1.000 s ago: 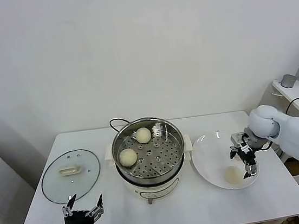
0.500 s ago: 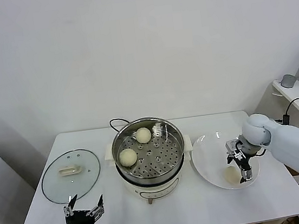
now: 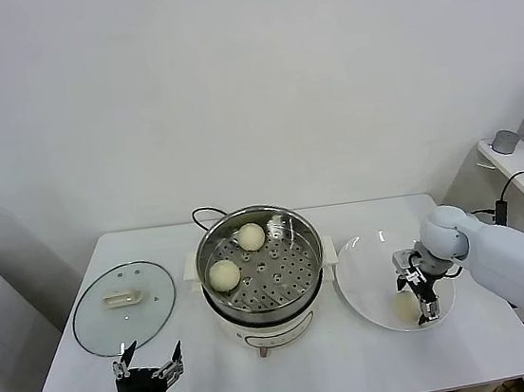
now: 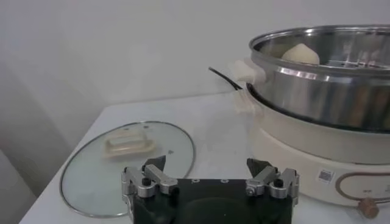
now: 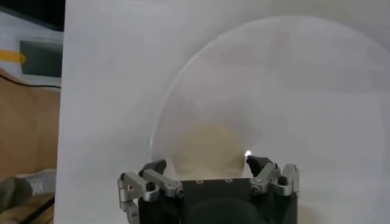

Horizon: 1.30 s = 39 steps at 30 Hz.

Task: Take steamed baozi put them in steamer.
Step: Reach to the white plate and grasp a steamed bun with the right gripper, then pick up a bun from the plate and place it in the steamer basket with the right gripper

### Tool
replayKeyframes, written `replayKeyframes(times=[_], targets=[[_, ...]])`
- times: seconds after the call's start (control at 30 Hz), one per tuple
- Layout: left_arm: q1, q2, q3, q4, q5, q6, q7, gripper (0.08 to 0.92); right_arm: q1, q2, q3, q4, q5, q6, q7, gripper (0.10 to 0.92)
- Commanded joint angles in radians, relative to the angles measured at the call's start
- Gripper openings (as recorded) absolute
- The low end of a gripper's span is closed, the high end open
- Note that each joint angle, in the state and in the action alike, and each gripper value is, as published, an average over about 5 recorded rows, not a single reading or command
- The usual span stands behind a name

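Head view: steamer (image 3: 284, 294), two baozi (image 3: 224, 275).

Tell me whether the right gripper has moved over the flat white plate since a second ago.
Yes. The right gripper has shifted toward the stainless-steel steamer and lower over the flat white plate, closing in on the cream-white bun there, jaws open.

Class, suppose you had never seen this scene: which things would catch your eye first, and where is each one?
The shiny steamer at the table's centre, with two baozi on its perforated tray. To its right, the right gripper hangs open over one bun on the white plate; the glass lid lies flat on the left.
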<state>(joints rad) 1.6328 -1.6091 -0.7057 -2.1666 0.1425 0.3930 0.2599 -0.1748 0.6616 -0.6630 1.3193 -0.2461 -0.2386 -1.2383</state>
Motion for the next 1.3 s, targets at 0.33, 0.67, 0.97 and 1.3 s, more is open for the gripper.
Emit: replayKeyframes(times=[0.33, 0.67, 0.97, 1.3], targets=[[-0.01, -0.02, 0.002, 0.005, -0.001, -0.001, -0.001, 0.823, 0.034, -0.018, -0.001, 0.004, 0.022, -0.001, -0.003, 0.554], [-0.043, -0.025, -0.004, 0.008, 0.002, -0.009, -0.01, 0.823, 0.486, -0.046, -0.248, 0.04, 0.219, -0.044, -0.048, 0.442], [-0.042, -0.024, -0.017, -0.004, 0.036, -0.025, -0.027, 0.823, 0.945, 0.232, -0.534, -0.098, 0.455, -0.054, -0.091, 0.441], [-0.028, -0.034, -0.017, -0.031, 0.052, -0.032, -0.037, 0.823, 0.952, 0.576, -0.582, -0.325, 0.713, 0.467, -0.158, 0.441]])
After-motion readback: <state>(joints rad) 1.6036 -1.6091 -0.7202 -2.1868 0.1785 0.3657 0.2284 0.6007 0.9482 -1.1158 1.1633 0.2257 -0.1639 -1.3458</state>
